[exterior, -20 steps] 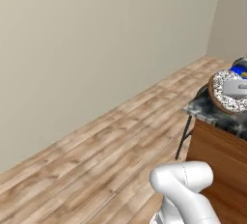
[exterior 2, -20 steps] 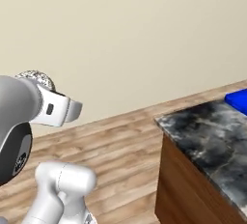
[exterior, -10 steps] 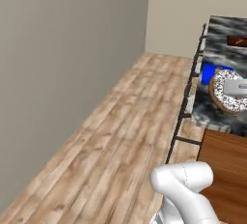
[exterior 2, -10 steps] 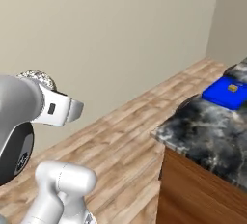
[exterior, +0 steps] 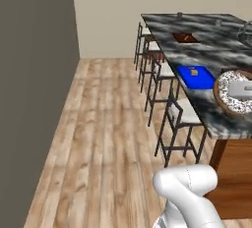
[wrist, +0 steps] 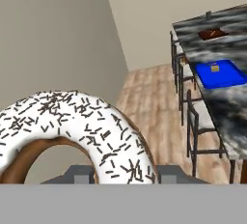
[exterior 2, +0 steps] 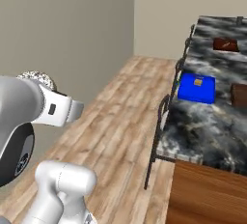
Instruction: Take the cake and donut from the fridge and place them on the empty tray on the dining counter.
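Observation:
My gripper (wrist: 124,175) is shut on the donut (wrist: 72,121), a white-frosted ring with dark sprinkles and a brown rim that looms large in the hand view. From the left base view the donut (exterior: 235,93) hangs in the air at the right edge, in front of the dining counter (exterior: 216,35). It peeks out behind my white hand as the donut (exterior 2: 34,77) in the right base view. On the black marble lies the blue tray (exterior: 197,77) (exterior 2: 197,88) (wrist: 219,74), with the tiny tan cake (exterior: 194,72) (exterior 2: 198,81) (wrist: 215,67) on it. The fridge is out of view.
Several bar stools (exterior: 172,109) line the left side of the counter. A dark brown tray (exterior: 186,37) (exterior 2: 225,44) sits farther along the marble, and another brown item (exterior 2: 240,95) lies beside the blue tray. Wood floor (exterior: 98,124) runs along the grey wall on the left.
The whole scene has swung as the base turned: the counter, stools and blue tray have come into fuller view. The donut stays in my shut gripper.

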You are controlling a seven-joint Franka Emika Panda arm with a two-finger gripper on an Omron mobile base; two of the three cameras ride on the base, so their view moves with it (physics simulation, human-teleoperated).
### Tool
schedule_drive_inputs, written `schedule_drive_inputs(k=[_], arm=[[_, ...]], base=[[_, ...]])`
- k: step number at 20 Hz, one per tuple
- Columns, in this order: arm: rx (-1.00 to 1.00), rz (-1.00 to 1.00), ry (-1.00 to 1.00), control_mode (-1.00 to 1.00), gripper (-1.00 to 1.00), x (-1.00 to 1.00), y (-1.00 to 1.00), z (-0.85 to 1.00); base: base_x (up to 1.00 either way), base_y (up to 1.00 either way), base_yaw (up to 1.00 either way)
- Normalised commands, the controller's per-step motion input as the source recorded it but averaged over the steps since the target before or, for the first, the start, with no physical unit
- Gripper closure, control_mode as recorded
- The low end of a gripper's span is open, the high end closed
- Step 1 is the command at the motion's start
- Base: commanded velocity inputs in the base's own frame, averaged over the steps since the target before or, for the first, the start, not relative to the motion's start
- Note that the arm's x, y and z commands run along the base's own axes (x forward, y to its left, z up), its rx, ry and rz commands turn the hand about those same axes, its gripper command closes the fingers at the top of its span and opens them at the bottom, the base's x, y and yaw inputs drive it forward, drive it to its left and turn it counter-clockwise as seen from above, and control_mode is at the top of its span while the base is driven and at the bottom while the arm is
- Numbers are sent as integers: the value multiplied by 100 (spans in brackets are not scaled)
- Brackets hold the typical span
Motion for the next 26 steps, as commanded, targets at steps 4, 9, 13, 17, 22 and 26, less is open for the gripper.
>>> schedule_drive_inputs(k=[4,9,13,17,22,26], arm=[[0,0,0,100,100,0,0,0],[0,0,0,100,100,0,0,0],[0,0,0,100,100,0,0,0],[0,0,0,100,100,0,0,0],[0,0,0,100,100,0,0,0],[0,0,0,100,100,0,0,0]], base=[[100,86,-70],[100,86,-69],[100,63,-62],[72,24,-72],[70,68,-71],[77,97,-62]])
